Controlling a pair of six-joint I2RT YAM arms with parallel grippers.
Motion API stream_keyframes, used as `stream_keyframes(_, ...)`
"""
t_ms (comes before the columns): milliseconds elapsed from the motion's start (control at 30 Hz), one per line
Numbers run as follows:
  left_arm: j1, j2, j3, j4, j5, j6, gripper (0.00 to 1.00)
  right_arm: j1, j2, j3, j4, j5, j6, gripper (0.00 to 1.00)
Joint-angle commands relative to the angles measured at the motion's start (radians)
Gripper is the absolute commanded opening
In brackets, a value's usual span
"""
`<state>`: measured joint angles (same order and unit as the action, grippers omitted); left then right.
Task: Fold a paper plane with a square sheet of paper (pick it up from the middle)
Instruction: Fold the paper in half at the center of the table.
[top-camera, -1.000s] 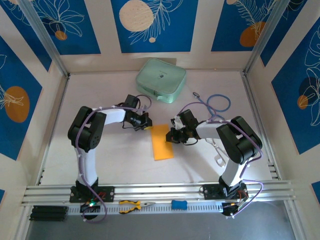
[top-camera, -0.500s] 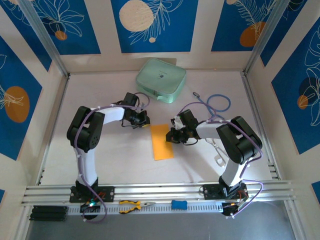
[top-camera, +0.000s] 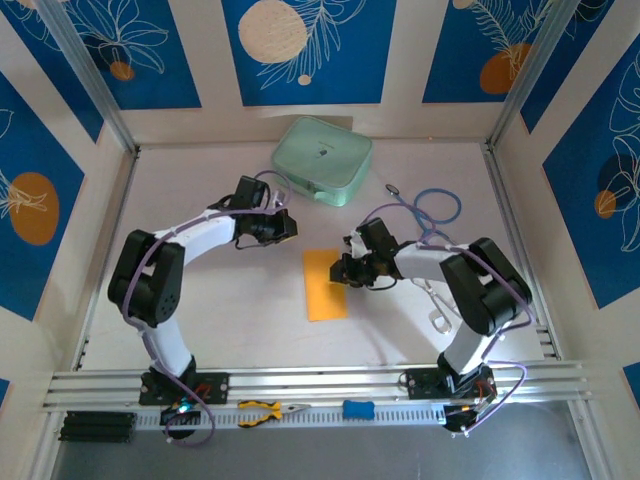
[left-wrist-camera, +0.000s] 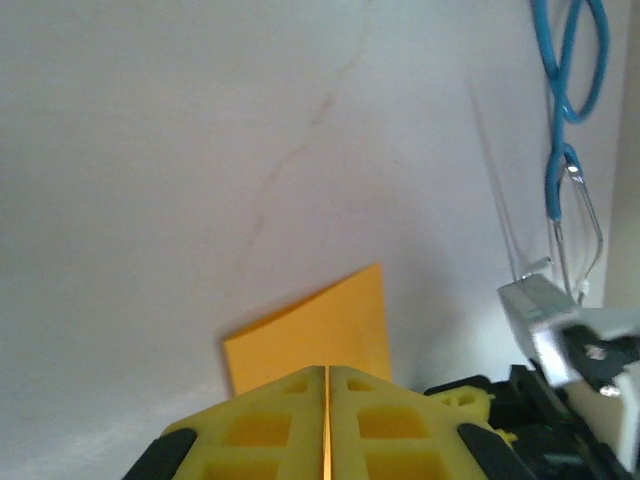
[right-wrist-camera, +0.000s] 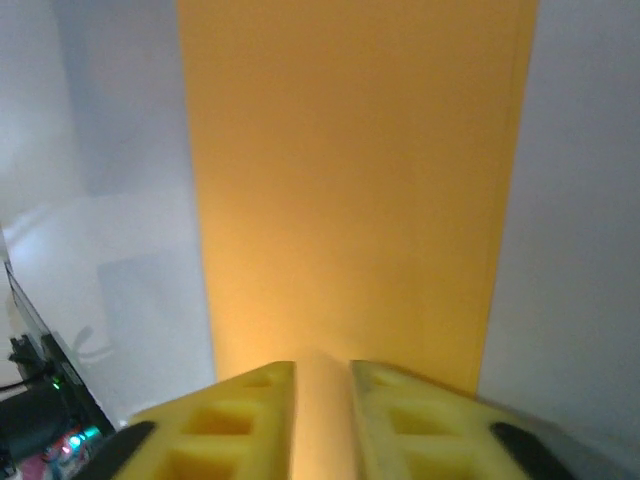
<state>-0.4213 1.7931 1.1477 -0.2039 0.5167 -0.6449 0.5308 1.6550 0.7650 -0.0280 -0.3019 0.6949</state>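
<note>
Overhead, the paper (top-camera: 325, 290) lies flat on the table (top-camera: 230, 300) between the two arms, an orange-yellow oblong, longer than wide, with its long sides running near to far. The left gripper (top-camera: 290, 226) hangs near the paper's far left corner, apart from it. The right gripper (top-camera: 343, 270) is at the paper's right edge, over its far half; whether it touches the sheet cannot be told from this height. A pale green case (top-camera: 322, 160) sits by the back wall, a blue cable (top-camera: 438, 208) loops on the table beyond the right arm, and orange-handled pliers (top-camera: 266, 410) rest on the front rail.

From the left wrist, the left gripper (left-wrist-camera: 327, 372) is clenched: its yellow fingers (left-wrist-camera: 260, 425) meet along a thin seam with nothing between them. The paper (left-wrist-camera: 315, 335) lies on the table past the tips, one corner pointing away. The cable (left-wrist-camera: 565, 100) runs down the right side.

From the right wrist, the right gripper (right-wrist-camera: 322, 365) is released, its fingers (right-wrist-camera: 240, 420) parted by a narrow gap. The paper (right-wrist-camera: 355, 180) stretches away from the tips as a broad orange band, flat on the table, and its colour shows through the gap.
</note>
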Motion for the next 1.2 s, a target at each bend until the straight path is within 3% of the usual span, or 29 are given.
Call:
stream_keyframes(0, -0.032, 0.007, -0.025, 0.036, 0.078, 0.027, 0.11, 0.008, -0.14, -0.029, -0.018, 0.081, 0.084, 0.35)
stream_keyframes(167, -0.058, 0.08, -0.002, 0.064, 0.123, 0.016, 0.13, 0.009, -0.291, -0.193, 0.032, 0.125, 0.223, 0.39)
stream_keyframes(400, -0.073, 0.162, 0.032, 0.061, 0.109, 0.03, 0.13, 0.035, -0.389, -0.262, -0.014, 0.144, 0.29, 0.39)
stream_keyframes(767, -0.065, 0.209, -0.032, 0.079, 0.076, 0.036, 0.11, 0.131, -0.316, -0.302, 0.022, 0.141, 0.394, 0.4)
stream_keyframes(1167, -0.054, 0.201, -0.104, 0.117, 0.071, 0.028, 0.11, 0.133, -0.374, -0.345, -0.025, 0.132, 0.422, 0.46)
